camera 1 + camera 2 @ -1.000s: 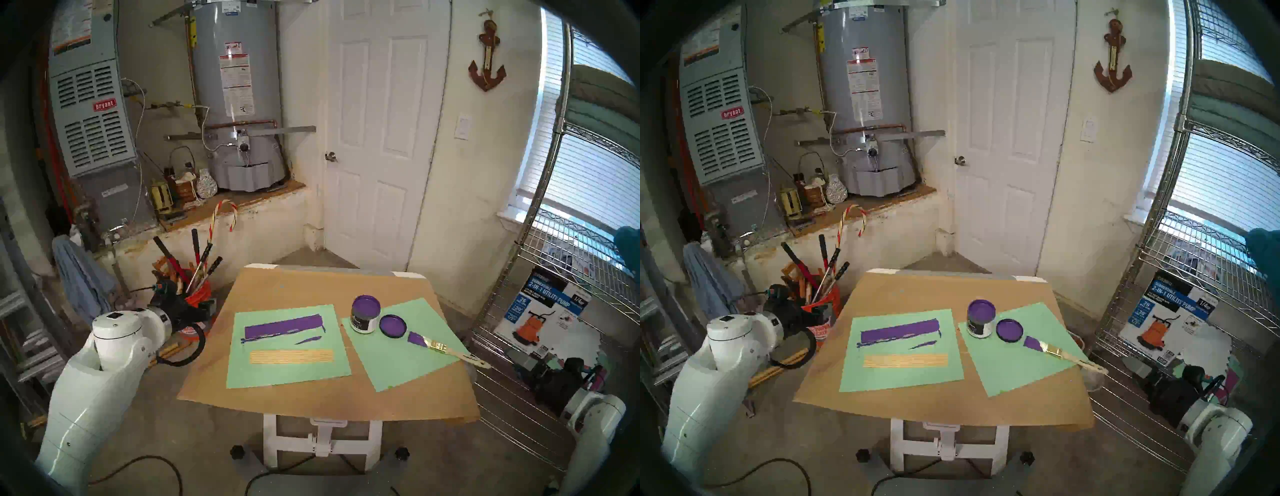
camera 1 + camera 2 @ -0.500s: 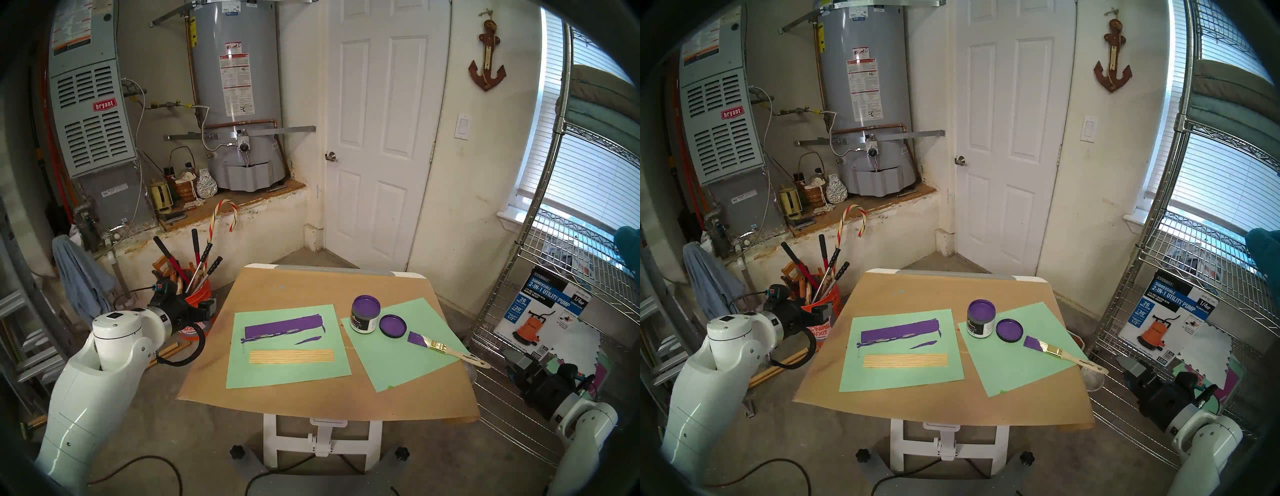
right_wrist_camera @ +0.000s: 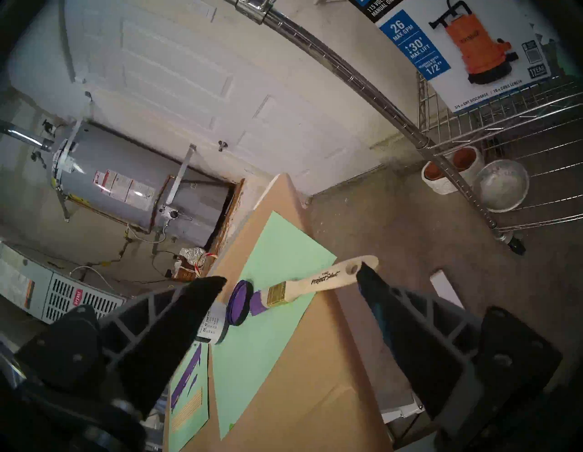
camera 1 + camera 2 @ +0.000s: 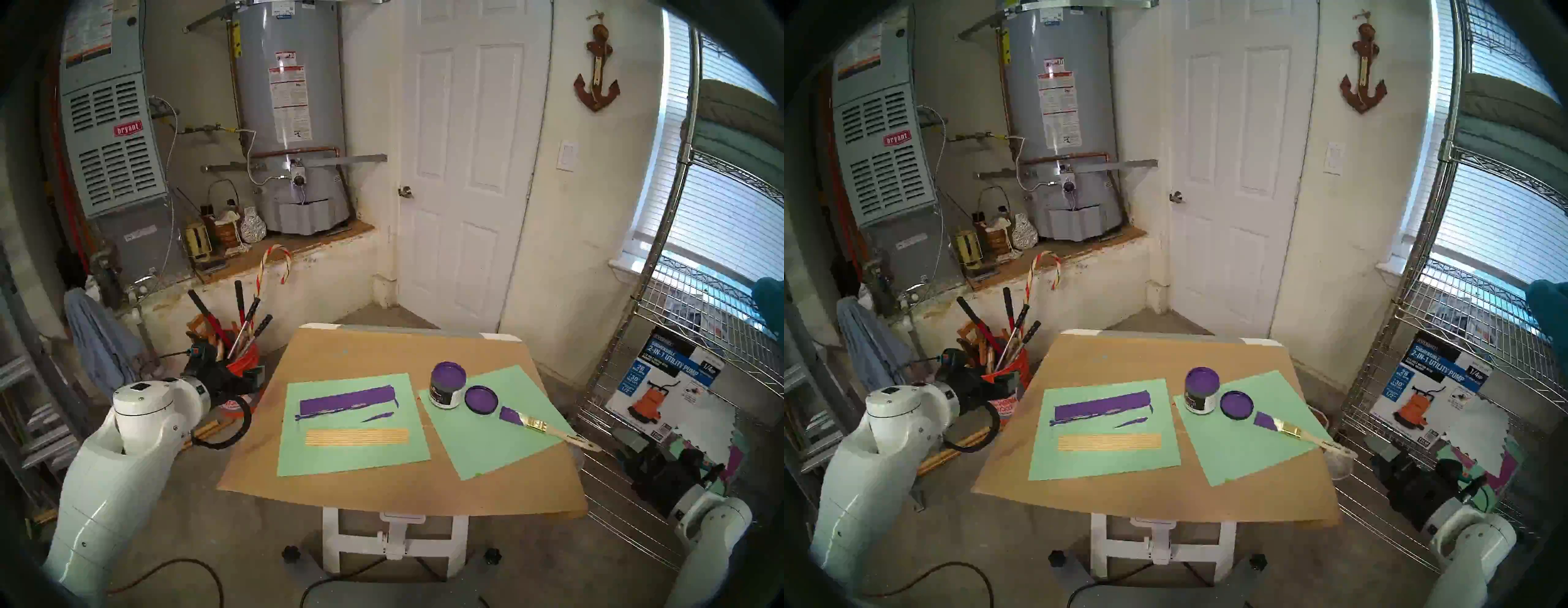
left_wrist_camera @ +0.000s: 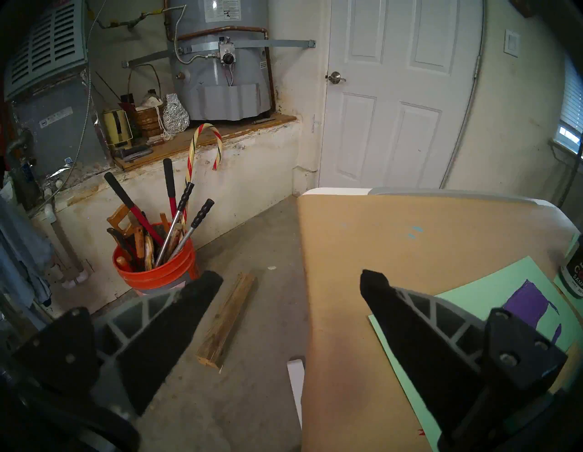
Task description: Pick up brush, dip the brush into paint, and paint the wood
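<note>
While nothing is gripped: both claws are held spread and empty.
Brush (image 4: 547, 428): flat, gold-ferruled, laid at four o'clock of the lid (image 4: 481, 399).
Paint (image 4: 448, 375): glossy, in a round jar.
Wood (image 4: 357, 437): ribbed, bare, at six o'clock of the smear (image 4: 348, 401).
Right gripper (image 3: 291, 274): jaws parted.
Left gripper (image 5: 291, 279): jaws parted.

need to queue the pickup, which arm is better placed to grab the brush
Right. The brush lies on the table's right side, handle overhanging the right edge, and the open right gripper already faces that handle. The left gripper sits off the table's left edge.
</note>
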Robot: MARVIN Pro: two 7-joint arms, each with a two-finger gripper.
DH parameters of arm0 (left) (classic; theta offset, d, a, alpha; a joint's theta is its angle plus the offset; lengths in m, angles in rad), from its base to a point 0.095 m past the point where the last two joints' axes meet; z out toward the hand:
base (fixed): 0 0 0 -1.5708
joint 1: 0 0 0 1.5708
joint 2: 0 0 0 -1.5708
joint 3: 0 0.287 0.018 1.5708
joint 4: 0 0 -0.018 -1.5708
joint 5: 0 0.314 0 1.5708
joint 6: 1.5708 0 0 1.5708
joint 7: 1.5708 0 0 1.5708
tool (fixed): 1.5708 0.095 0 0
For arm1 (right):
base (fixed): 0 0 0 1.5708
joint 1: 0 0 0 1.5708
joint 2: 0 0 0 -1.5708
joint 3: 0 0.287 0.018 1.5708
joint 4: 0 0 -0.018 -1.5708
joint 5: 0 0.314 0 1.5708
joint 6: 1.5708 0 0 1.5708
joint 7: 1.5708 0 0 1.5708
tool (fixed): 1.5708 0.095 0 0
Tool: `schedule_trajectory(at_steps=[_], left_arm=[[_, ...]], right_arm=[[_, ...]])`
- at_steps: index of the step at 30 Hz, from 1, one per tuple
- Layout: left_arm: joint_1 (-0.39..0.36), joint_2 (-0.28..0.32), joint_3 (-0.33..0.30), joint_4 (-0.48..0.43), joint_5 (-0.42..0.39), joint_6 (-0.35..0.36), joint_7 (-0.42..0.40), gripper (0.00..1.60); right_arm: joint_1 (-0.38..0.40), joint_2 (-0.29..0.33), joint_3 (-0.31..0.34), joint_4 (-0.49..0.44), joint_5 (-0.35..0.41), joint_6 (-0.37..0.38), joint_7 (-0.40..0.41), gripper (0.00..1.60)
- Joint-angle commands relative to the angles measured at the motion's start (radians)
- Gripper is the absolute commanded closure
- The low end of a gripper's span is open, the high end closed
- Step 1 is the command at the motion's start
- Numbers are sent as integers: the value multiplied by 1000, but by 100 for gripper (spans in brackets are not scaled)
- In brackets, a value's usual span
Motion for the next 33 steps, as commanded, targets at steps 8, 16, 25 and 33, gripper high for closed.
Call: schedule_trajectory(at_steps=[8, 16, 25, 33], left_arm=[[-4, 2, -10, -17, -2, -2, 1, 0], [-4, 2, -10, -17, -2, -2, 1, 0], [-4, 2, -10, -16, -2, -2, 1, 0], [-4, 2, -10, -17, -2, -2, 1, 0]], right_arm=[[-8, -21, -14, -25, 6, -2, 6, 0], [-14, -35, -8, -51, 11, -2, -2, 0], [-19, -38, -21, -77, -20, -2, -60, 0], [-19, -38, -23, -80, -16, -2, -73, 0]])
